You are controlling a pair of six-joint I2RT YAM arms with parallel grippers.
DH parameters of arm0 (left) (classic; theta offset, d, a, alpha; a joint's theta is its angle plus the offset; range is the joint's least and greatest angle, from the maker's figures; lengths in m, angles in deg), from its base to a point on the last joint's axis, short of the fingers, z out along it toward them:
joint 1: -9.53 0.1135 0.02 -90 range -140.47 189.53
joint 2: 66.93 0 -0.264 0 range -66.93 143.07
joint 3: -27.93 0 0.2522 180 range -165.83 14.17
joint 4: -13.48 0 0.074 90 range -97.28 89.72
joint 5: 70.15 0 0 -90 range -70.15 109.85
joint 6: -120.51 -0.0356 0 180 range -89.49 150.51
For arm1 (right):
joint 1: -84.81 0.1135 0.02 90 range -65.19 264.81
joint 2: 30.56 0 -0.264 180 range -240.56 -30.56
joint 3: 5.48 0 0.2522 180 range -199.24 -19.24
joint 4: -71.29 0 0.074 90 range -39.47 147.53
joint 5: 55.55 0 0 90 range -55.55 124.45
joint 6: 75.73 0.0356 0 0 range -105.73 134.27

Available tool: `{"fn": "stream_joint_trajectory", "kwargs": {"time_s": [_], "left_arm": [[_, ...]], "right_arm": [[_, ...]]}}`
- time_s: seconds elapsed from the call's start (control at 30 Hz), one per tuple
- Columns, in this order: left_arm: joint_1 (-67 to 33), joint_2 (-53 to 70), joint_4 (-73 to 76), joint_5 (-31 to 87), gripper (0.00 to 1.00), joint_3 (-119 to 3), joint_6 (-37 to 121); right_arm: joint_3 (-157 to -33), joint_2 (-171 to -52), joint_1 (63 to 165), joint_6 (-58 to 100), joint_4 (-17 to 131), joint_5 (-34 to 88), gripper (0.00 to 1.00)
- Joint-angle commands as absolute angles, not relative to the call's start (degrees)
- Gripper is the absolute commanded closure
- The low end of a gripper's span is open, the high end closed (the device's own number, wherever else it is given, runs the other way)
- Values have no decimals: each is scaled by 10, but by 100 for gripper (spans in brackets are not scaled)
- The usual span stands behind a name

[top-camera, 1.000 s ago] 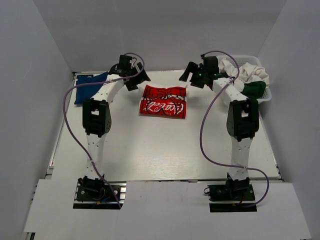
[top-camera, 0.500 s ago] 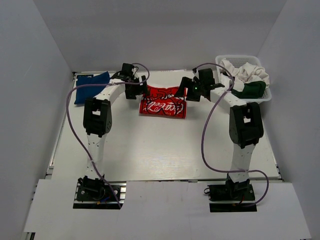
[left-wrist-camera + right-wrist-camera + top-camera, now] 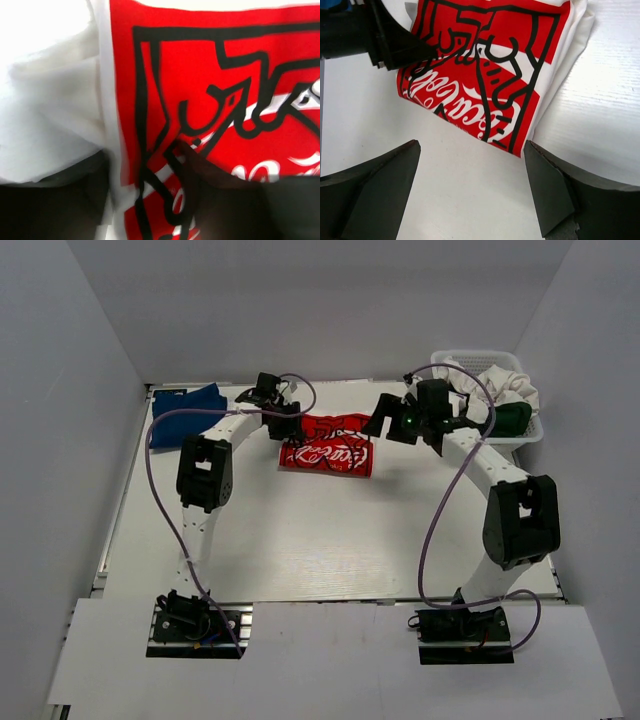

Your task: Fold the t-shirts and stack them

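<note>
A white lattice basket point(image 3: 482, 356) sits just outboard of and behind the right gripper point(image 3: 385, 420). It holds a heap of crumpled white shirts point(image 3: 506, 388) with a dark green shirt point(image 3: 513, 421) tucked against its near wall. A blue shirt point(image 3: 185, 406) lies loose on the table point(image 3: 320, 530), well outboard of the left gripper point(image 3: 285, 426).

Between the two grippers lies the folded shirt point(image 3: 328, 444), its red printed panel facing up and white cloth showing along its edges. The right wrist view shows the right gripper point(image 3: 470, 146) with fingers point(image 3: 380, 192) spread wide above the near corner of the folded shirt point(image 3: 485, 75), clear of the cloth. In the left wrist view the left gripper point(image 3: 137, 155) hangs close over the white margin and the edge of the red print point(image 3: 210, 75). Its fingers point(image 3: 225, 200) are parted, and cloth is visible in the gap between them. Whether they press on the shirt cannot be told.

A second earlier the left gripper stood behind and outboard of the shirt's far left corner; it has since come in to that edge. The right arm's elbow has swung out toward the table's right side, uncovering more of the basket, while its gripper stays near the shirt's far right corner. The folded shirt has kept its place.
</note>
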State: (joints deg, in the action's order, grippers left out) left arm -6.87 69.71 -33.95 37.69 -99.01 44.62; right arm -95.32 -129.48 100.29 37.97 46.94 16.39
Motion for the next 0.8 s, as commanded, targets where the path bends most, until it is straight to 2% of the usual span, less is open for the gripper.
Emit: {"fn": "stream_joint_trajectory", "kwargs": {"time_s": [0.0,0.07,0.17,0.2,0.37,0.57,0.77], "left_arm": [[-87,740,-396,360,48,-1024,424],[-87,740,-411,360,60,-1032,424],[-87,707,-382,344,93,-1004,411],[-87,696,-365,337,100,-990,403],[-74,625,-372,381,100,-1002,322],[-69,552,-372,252,100,-963,221],[-64,501,-364,189,100,-927,139]], "right_arm": [[-929,-1248,1000,369,482,186,10],[-912,-1218,997,362,469,201,10],[-876,-1174,999,359,466,220,10],[-868,-1164,997,357,467,232,10],[-818,-1098,998,342,457,303,10],[-781,-1041,997,324,465,342,10],[-776,-1026,997,319,460,404,10]]}}
